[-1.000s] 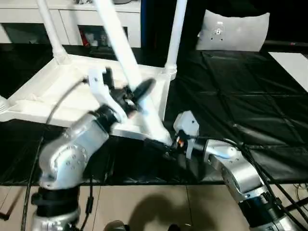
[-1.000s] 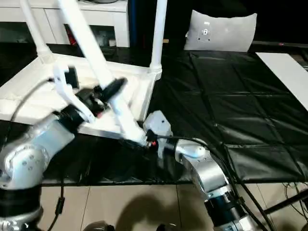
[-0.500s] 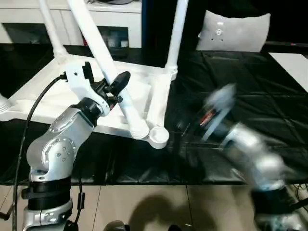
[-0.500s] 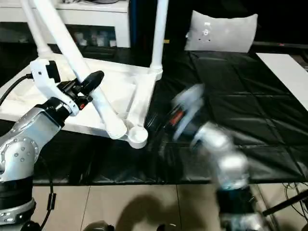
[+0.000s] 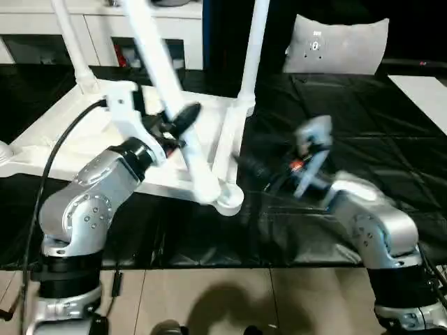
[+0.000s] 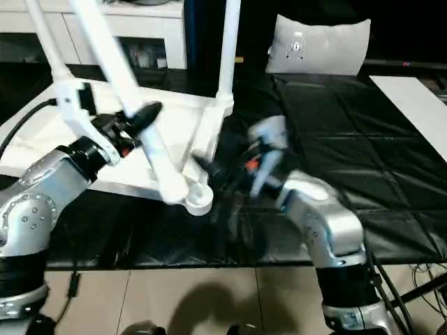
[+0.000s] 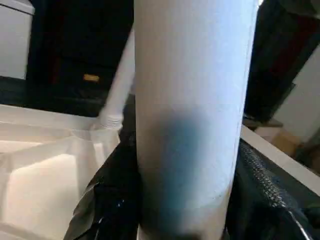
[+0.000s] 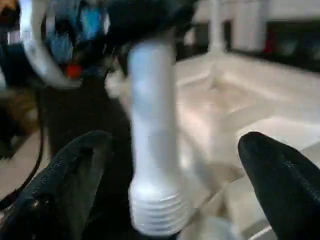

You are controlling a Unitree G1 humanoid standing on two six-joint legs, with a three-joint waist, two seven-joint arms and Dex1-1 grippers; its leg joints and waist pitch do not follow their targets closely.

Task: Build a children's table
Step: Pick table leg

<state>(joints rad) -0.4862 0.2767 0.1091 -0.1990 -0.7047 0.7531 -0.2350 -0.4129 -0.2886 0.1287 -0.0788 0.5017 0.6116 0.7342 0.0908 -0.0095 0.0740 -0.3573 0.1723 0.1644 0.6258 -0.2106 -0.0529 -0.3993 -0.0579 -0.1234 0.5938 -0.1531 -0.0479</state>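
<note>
Above corner socket (image 5: 228,203), left pincer (image 5: 174,125) clamping leg (image 5: 183,136), right pincer (image 8: 170,195) spread wide.

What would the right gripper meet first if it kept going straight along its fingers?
Probably the threaded end of the loose table leg held by the left gripper. It sits between the right gripper's open fingers, with the upturned tabletop behind it; depth is unclear.

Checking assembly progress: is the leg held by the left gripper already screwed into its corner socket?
No: the leg's threaded end hangs free beside the corner socket.
</note>
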